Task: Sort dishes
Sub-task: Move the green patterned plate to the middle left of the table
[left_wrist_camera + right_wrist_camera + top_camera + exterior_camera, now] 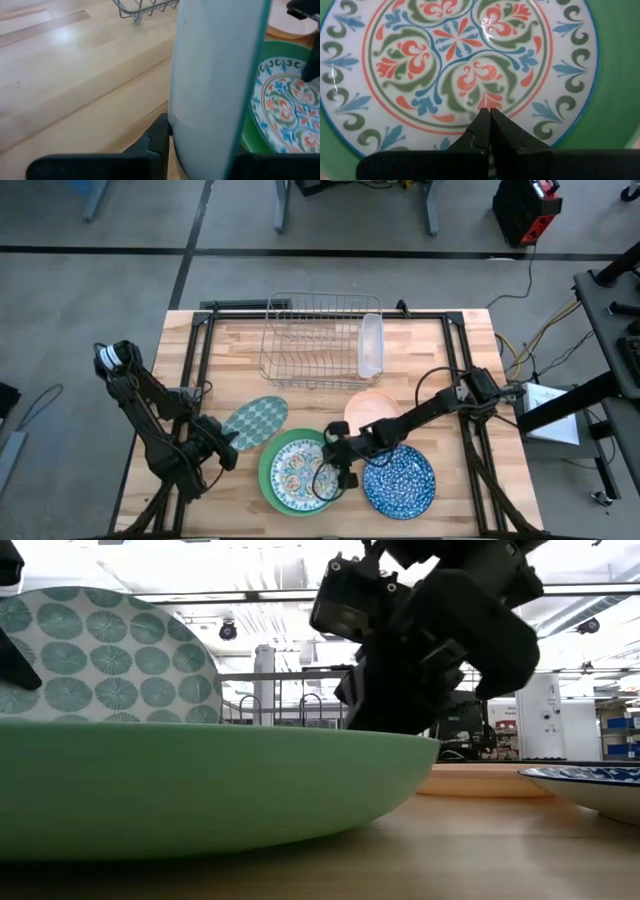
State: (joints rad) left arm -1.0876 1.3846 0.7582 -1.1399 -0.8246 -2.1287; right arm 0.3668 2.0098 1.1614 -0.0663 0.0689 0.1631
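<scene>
Left gripper [222,442] jaws clamped on dotted plate [254,419]. Right gripper [489,117] jaws together above floral plate [455,65]. No legible writing.

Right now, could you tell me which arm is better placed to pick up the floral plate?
The right. Its gripper hangs over the floral plate, fingers shut, while the left gripper is already clamped on the dotted plate.

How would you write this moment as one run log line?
left gripper: shut on dotted plate, lifted | right gripper: shut, over floral plate | floral plate: on green plate
</scene>
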